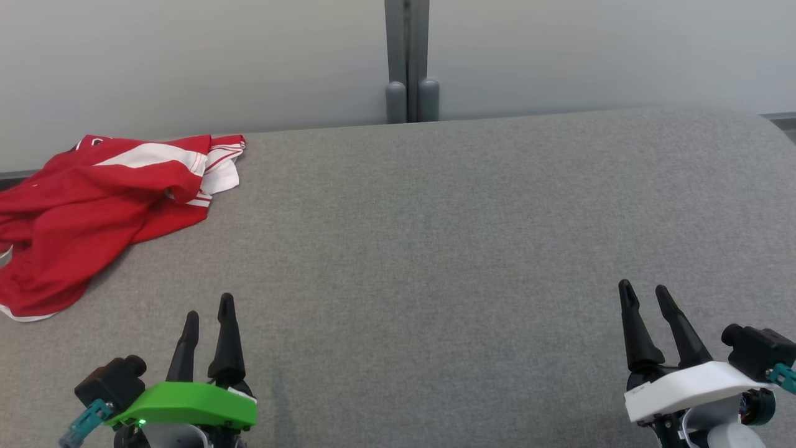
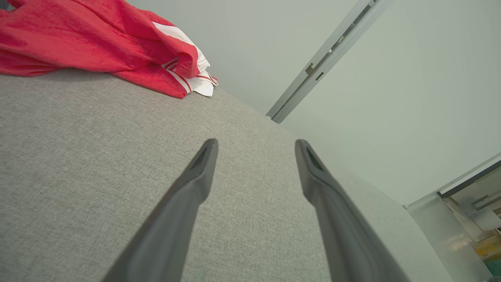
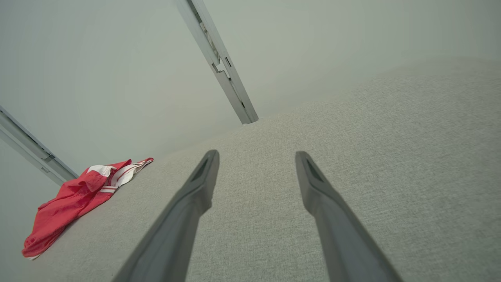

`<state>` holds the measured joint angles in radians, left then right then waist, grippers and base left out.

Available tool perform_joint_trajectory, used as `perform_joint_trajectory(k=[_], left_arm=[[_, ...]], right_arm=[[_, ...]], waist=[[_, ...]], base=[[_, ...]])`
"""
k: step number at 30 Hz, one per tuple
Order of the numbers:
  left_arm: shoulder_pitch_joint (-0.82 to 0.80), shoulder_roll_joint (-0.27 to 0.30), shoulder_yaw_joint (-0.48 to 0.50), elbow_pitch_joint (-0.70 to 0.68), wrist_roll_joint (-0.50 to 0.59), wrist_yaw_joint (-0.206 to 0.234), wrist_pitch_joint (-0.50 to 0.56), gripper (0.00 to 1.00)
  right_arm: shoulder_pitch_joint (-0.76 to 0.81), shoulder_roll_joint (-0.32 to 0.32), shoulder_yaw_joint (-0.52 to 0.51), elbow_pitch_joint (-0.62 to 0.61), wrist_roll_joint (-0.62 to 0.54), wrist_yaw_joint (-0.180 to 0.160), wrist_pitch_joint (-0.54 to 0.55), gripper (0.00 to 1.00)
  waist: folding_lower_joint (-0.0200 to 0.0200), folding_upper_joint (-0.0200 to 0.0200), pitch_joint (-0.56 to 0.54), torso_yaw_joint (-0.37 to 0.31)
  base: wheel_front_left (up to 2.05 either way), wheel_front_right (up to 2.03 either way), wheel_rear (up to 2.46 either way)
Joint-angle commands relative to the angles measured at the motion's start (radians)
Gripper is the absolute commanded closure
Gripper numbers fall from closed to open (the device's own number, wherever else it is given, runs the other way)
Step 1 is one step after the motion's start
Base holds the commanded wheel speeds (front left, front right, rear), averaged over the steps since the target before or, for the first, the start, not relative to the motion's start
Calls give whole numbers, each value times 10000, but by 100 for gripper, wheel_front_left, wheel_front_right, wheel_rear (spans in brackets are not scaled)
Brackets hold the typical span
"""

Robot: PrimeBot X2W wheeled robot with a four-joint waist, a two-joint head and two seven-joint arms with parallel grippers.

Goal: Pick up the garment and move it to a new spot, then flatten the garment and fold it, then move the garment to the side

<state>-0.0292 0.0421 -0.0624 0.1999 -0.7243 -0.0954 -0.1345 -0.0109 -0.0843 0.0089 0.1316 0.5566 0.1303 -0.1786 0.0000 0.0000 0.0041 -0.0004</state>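
The garment (image 1: 93,205) is a red shirt with white stripes, lying crumpled at the far left of the grey fabric table (image 1: 435,249), partly over the left edge. The left wrist view has the garment (image 2: 98,43) at its top left, and in the right wrist view the garment (image 3: 74,199) is small at the far left. My left gripper (image 1: 208,308) hovers open near the front left, below and to the right of the shirt, with nothing between its fingers. At the front right my right gripper (image 1: 643,291) is open too, far from the shirt.
A pale wall runs behind the table, with a grey vertical post (image 1: 407,62) at the middle of the back edge. The table's right end is rounded. Bare grey cloth stretches between the two grippers.
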Motion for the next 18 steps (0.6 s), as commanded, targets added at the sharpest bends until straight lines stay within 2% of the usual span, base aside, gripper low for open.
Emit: perform_joint_trajectory(k=[1, 18], left_arm=[[-3, 73, -23, -34, 356, -12, -112, 0], [78, 89, -235, 295, 1766, -88, -525, 0]], right_arm=[[-1, -25, -48, -59, -408, 4, -100, 0], [104, 108, -55, -41, -2306, 4, -379, 0]], waist=[[0, 0, 4, 2], [0, 0, 36, 6]], base=[[0, 0, 0], [0, 0, 0]])
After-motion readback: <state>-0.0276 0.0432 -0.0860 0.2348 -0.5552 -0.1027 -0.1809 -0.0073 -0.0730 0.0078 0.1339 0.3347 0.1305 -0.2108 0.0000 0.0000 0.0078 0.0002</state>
